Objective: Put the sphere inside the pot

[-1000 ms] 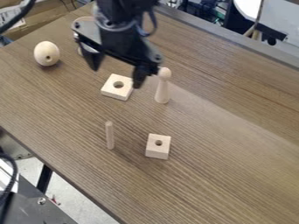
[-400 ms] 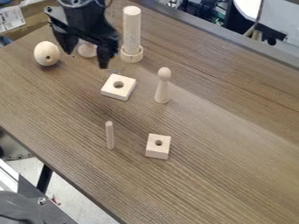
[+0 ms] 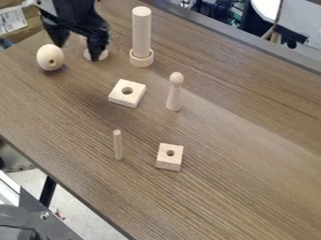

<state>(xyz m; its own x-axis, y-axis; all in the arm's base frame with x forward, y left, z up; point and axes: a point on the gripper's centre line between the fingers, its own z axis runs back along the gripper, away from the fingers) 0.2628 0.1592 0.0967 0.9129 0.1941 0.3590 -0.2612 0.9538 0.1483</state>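
Note:
The black gripper (image 3: 78, 52) hangs over the table's upper left, open, its two fingers well apart. Just left of and below its left finger is the pale wooden sphere (image 3: 50, 57), slightly egg-shaped with a small dark hole, resting on the table. The right finger stands in front of a round wooden piece (image 3: 103, 54) and covers much of it; whether this is the pot I cannot tell. Nothing shows held between the fingers.
A tall cylinder (image 3: 141, 33) stands in a wooden ring (image 3: 141, 58) right of the gripper. Nearer are a square block with a hole (image 3: 127, 93), a round-headed peg (image 3: 175, 93), a thin upright rod (image 3: 118, 145) and a smaller holed block (image 3: 169, 157).
The gripper has moved left and away from the square block towards the sphere, uncovering the tall cylinder. Its fingers remain apart, and the wooden pieces stay where they were.

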